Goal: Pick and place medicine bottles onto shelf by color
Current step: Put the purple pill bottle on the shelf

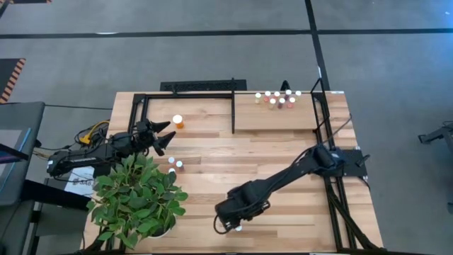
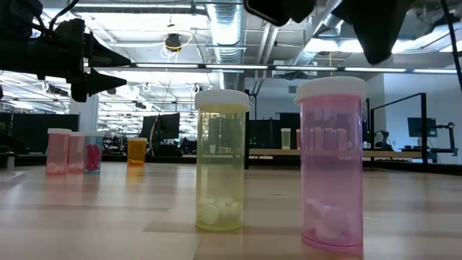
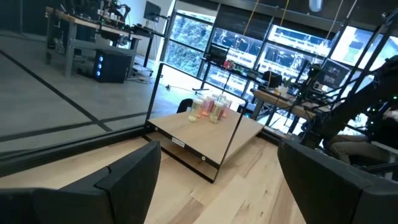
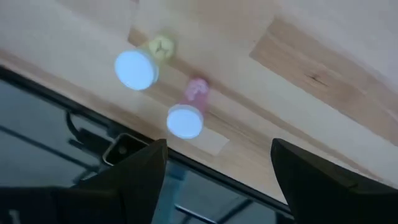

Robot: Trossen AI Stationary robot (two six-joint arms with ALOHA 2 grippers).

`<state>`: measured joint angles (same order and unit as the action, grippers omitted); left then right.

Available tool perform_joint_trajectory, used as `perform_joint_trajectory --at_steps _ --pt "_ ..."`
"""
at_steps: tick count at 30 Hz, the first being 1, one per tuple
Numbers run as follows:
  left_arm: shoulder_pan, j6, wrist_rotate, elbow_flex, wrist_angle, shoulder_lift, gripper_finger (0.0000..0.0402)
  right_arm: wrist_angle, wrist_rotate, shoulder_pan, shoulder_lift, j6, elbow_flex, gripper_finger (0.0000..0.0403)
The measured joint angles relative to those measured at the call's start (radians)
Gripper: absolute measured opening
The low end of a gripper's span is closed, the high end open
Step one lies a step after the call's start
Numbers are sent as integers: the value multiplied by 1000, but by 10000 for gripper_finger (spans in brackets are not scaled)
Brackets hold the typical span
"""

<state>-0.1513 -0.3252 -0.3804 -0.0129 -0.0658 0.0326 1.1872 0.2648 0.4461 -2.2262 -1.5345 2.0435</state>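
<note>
Striped-plank tabletop [image 2: 108, 217], yellow vial [image 2: 221, 160], pink vial [image 2: 330, 163] (white-capped, translucent)

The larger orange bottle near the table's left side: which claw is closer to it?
Left. The left claw hangs open just beside the orange bottle, while the right claw, also open, is far off near the table's front edge.

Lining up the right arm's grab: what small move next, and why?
Probably centre and lower the open right gripper onto the pink translucent white-capped bottle: it stands upright below the gripper, nearer it than the yellow translucent bottle beside it.
</note>
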Motion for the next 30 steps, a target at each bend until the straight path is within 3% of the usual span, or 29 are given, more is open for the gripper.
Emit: perform_joint_trajectory --at_steps 10,21,30 --pt "0 0 0 0 0 0 312 -2 27 28 -38 188 43 311" --pt "0 0 0 0 0 0 312 -37 -77 64 -38 255 43 311" --pt "0 0 0 0 0 0 312 -56 -93 70 -38 320 43 311"
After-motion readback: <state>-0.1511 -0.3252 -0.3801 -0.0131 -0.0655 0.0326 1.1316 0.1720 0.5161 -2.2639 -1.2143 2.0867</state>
